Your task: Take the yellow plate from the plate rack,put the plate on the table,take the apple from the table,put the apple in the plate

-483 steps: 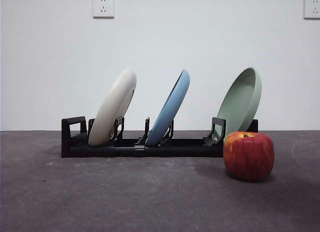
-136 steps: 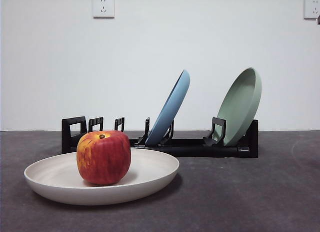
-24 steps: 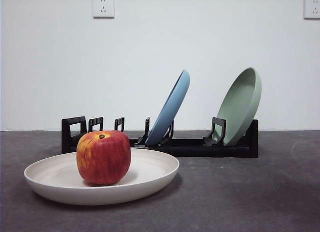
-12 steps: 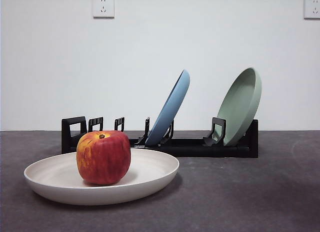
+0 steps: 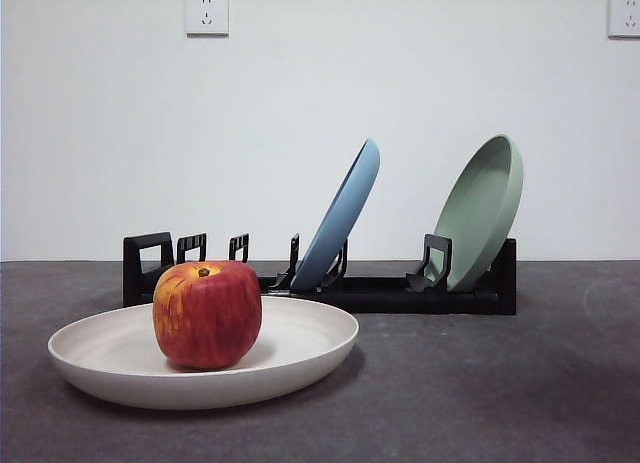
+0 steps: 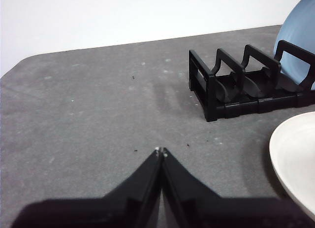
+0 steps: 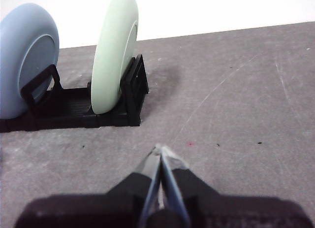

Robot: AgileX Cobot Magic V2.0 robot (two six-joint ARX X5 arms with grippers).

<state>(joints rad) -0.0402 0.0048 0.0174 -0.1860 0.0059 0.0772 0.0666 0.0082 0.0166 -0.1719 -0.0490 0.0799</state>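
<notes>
The apple (image 5: 207, 314) sits upright in the yellow plate (image 5: 300, 348), a little toward one side of its well, and the plate lies flat on the table (image 5: 480, 393) just in front of the plate rack (image 5: 385, 293). The rack's near slots stand empty, while the blue plate (image 5: 345, 211) and the green plate (image 5: 485, 205) lean in the ones further along. By my reading the task is finished, so the best I can do now is nothing clumsy: keep both arms clear, low and quiet, and leave the apple to rest.

My left gripper (image 6: 160, 151) has its jaws pressed together, empty, hovering over bare table near the rack's looped end, with the plate's rim just at the edge of its view. My right gripper (image 7: 160, 150) looks closed and empty too, though its tips are blurred, and it hangs over the table beside the end of the rack that holds the green plate
</notes>
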